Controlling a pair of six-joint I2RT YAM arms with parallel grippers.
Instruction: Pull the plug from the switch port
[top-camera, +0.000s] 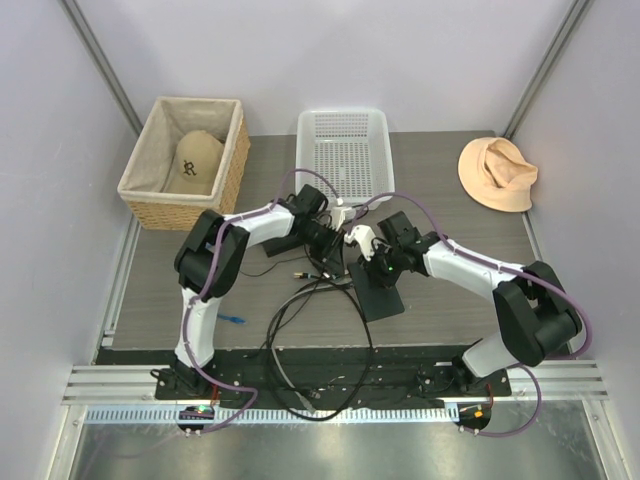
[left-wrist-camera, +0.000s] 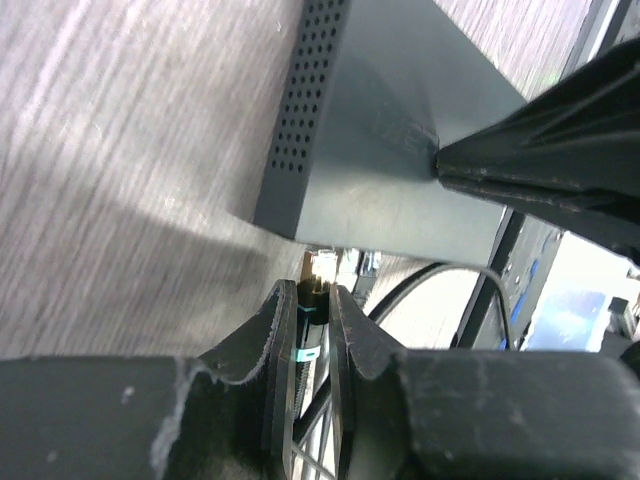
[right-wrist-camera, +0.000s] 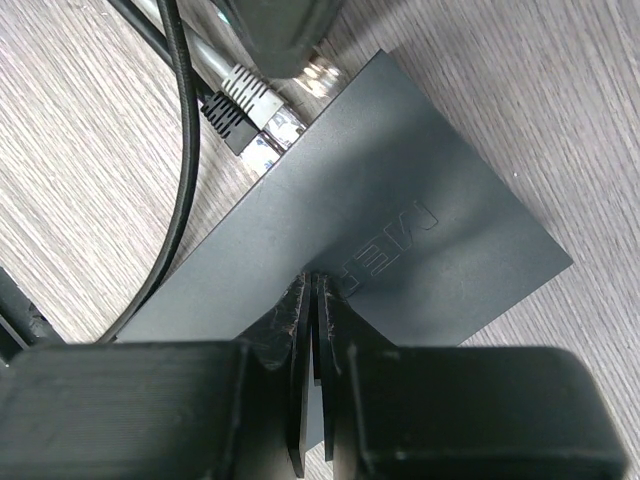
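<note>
1. Switch port (right-wrist-camera: 292, 138) sits in the narrow edge of the flat matte-black rectangular box (right-wrist-camera: 400, 200), which lies on the grey wood-grain table (top-camera: 450, 230) near the middle, between the two arms.
2. A dark plug with a cyan band (left-wrist-camera: 309, 318) meets that edge; whether it is fully seated cannot be told.
3. In the right wrist view, a grey-booted connector (right-wrist-camera: 243, 93) and a metal-ended one beside it also point at the same edge.
4. The left gripper (left-wrist-camera: 308, 295) reaches in from the left with its jaws clamped on the banded plug, one finger on each side of it.
5. The right gripper (right-wrist-camera: 312, 285) comes from the right with its fingers pressed together and their tips touching the box's top face, beside the embossed lettering.
6. Black cables (top-camera: 300, 330) run from the box's left side toward the near edge of the table in loose loops.
7. At the far left stands a woven wicker basket with a cloth lining (top-camera: 230, 180), and a beige cap (top-camera: 195, 160) lies inside it.
8. At the far centre is a white perforated plastic basket (top-camera: 345, 150), just beyond the grippers.
9. At the far right a peach-coloured floppy hat (top-camera: 497, 172) lies on the table, well apart from the box.
</note>
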